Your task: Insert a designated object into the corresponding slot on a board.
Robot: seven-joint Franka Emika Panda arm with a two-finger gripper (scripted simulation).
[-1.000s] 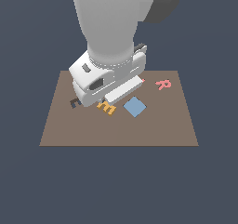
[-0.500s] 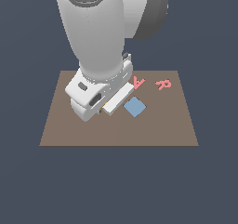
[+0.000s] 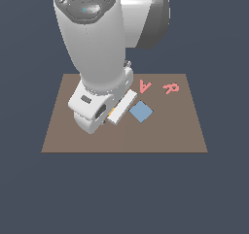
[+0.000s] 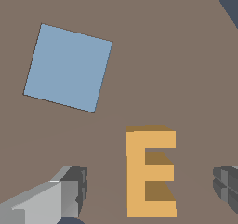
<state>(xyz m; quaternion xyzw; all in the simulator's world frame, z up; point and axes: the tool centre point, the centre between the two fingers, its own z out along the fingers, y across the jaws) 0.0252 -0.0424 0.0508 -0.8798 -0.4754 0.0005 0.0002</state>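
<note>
One orange E block [image 4: 149,172] is seen lying flat on the brown board [image 3: 63,136], framed between the two fingers of the gripper [image 4: 151,190], which is spread wide and holds nothing. In the wrist view, one finger [image 4: 69,190] stands to one side of the letter and the other [image 4: 227,188] to the opposite side, both clear of it. A blue square tile [image 4: 68,68] is seen near the E but apart from it. In the exterior view the E is almost wholly hidden beneath the arm's hand, toward the exterior view's left of the tile; two pink letters, A [image 3: 145,86] and R [image 3: 171,88], are placed further off. The E-shaped slot is not visible in either view.

The block is judged rigid, light and thin, with flat straight sides, so a firm pinch should not deform it. A grip across the spine and the arm tips, low on the side walls, is judged best; because it is shallow, the fingers would need to reach nearly to the board.
</note>
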